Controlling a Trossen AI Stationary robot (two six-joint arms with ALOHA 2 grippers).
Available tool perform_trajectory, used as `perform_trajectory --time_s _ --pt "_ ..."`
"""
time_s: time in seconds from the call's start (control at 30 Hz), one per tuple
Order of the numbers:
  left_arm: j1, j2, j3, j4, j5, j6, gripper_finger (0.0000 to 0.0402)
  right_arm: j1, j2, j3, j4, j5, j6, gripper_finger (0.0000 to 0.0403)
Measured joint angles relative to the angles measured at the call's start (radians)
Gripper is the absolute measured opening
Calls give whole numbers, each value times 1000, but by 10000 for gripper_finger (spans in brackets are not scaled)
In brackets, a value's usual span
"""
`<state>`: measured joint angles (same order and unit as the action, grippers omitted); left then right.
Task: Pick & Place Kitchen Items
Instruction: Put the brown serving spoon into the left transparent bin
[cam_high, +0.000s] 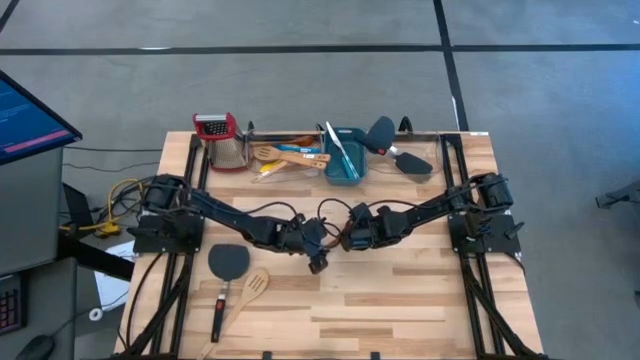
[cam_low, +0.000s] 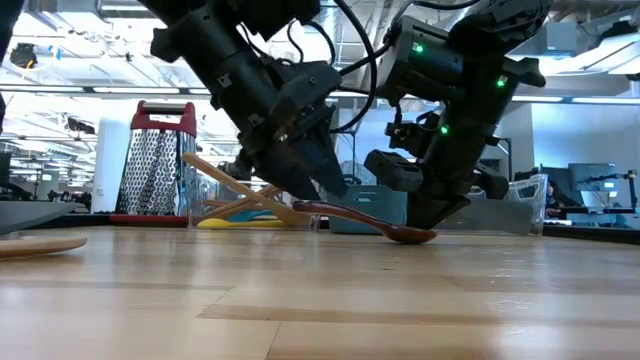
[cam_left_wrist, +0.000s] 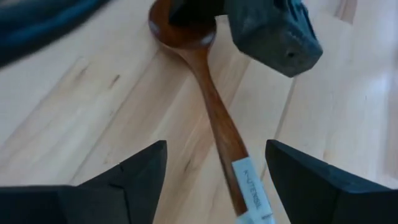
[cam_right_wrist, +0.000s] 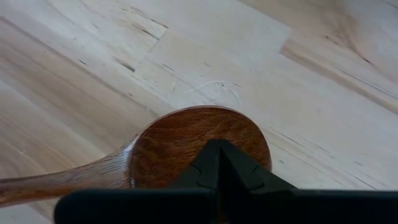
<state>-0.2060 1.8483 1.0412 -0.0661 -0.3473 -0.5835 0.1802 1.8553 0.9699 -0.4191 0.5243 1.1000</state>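
Pale desk (cam_left_wrist: 74, 106) lay below; my left fingers (cam_left_wrist: 214, 180) stood released astride the dark-brown wooden spoon (cam_left_wrist: 214, 118), right fingers (cam_right_wrist: 219, 163) shut atop its bowl; I needed a centred squeeze.

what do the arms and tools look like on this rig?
Both arms are dark, near-black jointed links with loose black cables looping at the wrists. The right arm shows small green indicator lights. The left tool has two blocky, wedge-shaped matte black fingers; the right tool looks the same.

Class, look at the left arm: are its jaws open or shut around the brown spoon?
Open. The dark-brown wooden spoon lies between the left gripper's spread jaws, clear of both.
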Motion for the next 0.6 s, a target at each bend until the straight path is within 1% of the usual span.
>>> perform_trajectory --time_s 0.33,0.6 --pt "23 118 1 72 49 0 260 0 0 0 13 -2 -11 0" --pt "23 121 1 93 48 -2 259 0 0 1 12 -2 -11 0"
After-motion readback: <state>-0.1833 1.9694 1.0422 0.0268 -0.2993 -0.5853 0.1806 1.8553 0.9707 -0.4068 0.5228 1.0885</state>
